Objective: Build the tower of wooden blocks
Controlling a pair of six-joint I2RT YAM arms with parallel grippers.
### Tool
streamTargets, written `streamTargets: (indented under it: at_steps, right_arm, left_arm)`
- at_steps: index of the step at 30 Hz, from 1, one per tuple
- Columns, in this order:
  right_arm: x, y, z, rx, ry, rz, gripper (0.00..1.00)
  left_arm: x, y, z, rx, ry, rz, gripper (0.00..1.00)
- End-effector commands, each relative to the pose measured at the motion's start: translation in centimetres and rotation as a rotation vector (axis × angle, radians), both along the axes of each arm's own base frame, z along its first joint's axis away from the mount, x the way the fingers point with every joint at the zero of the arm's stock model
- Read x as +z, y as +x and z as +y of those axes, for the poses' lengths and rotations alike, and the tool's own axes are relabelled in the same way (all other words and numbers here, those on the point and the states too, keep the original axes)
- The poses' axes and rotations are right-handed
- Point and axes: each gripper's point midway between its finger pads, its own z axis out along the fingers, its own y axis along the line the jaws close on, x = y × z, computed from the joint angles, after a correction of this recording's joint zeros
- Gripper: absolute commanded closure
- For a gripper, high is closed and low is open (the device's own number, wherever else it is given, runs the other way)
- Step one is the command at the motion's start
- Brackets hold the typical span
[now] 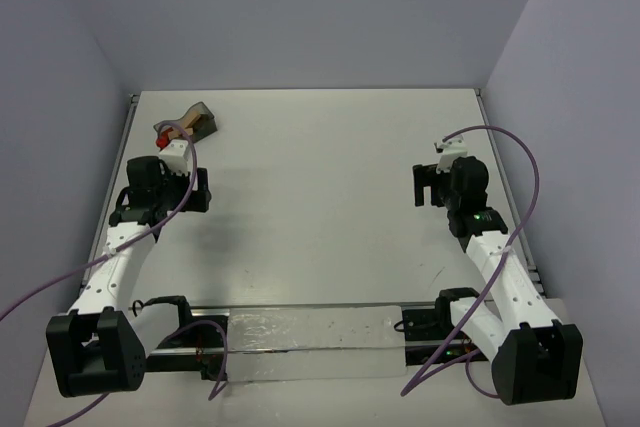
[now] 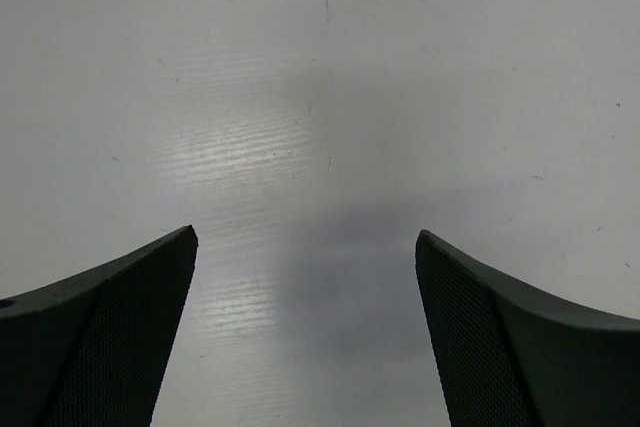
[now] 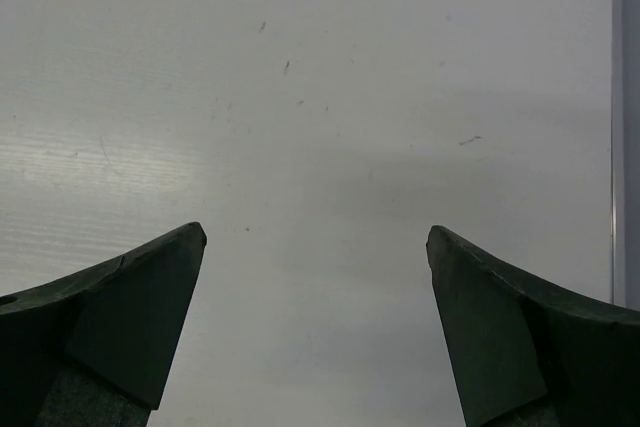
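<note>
Left gripper [image 1: 172, 185], seen from the top external camera, hangs pointing down at the white table [image 1: 320, 197], just on the near side of the greyish see-through box [image 1: 203, 119]. From this angle its jaws show to the right of the wrist. The small wood blocks [image 1: 176, 131], tan with a reddish piece, sit at the box's near-left end. Whether they touch the box or lie partly in it cannot be told, and they are too small here to tell whether they are stacked. The white mount on the left wrist covers their near edge. The right gripper [image 1: 445, 185] also points down, well apart from the box, far to its right and nearer the arm bases. A see-through strip [image 1: 310, 342] lies well to the near side of the box, between the two bases.

From the left wrist, two dark fingers [image 2: 120, 327] stand wide apart, released, with scuffed white table showing between them.

From the right wrist, the fingers [image 3: 110, 327] are likewise spread wide and released over the white table.
</note>
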Motion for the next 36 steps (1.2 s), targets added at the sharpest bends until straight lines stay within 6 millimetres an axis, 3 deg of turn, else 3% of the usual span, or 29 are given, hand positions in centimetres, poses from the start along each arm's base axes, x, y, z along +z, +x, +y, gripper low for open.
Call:
streamTargets:
  at_steps: [1, 5, 8, 16, 20, 22, 26, 27, 31, 36]
  right_arm:
    - [2.1, 0.9, 0.8, 0.037, 0.015, -0.039, 0.00]
    - [1.9, 1.0, 0.8, 0.036, 0.013, -0.032, 0.00]
    - [1.7, 0.9, 0.9, 0.045, 0.014, -0.021, 0.00]
    - [0.7, 0.9, 1.3, 0.063, 0.021, 0.017, 0.00]
    - [0.0, 1.0, 1.5, 0.076, 0.028, 0.050, 0.00]
    - [-0.2, 1.0, 1.5, 0.076, 0.025, 0.059, 0.00]
    - [-0.5, 1.0, 1.5, 0.077, 0.021, 0.073, 0.00]
    - [-0.6, 1.0, 1.5, 0.078, 0.022, 0.074, 0.00]
    - [-0.6, 1.0, 1.5, 0.079, 0.021, 0.079, 0.00]
    - [-0.9, 0.9, 1.6, 0.084, 0.022, 0.091, 0.00]
  left_arm:
    - [2.3, 1.0, -0.6, -0.032, -0.018, -0.054, 0.03]
    - [2.0, 1.5, -1.5, -0.077, -0.049, 0.006, 0.01]
    - [3.5, 3.5, -1.3, -0.086, -0.037, 0.000, 0.01]
    - [6.6, 11.2, 1.4, -0.082, 0.048, -0.063, 0.02]
    - [6.7, 16.4, 1.8, -0.125, 0.066, -0.100, 0.03]
    - [6.5, 17.7, 1.8, -0.147, 0.063, -0.085, 0.05]
    - [5.5, 21.1, 1.5, -0.273, -0.008, -0.018, 0.23]
    - [6.7, 22.1, 1.7, -0.303, -0.018, -0.049, 0.28]
    - [4.0, 24.1, 2.7, -0.325, -0.046, -0.001, 0.43]
    - [2.2, 24.3, 2.8, -0.376, -0.019, 0.027, 0.51]
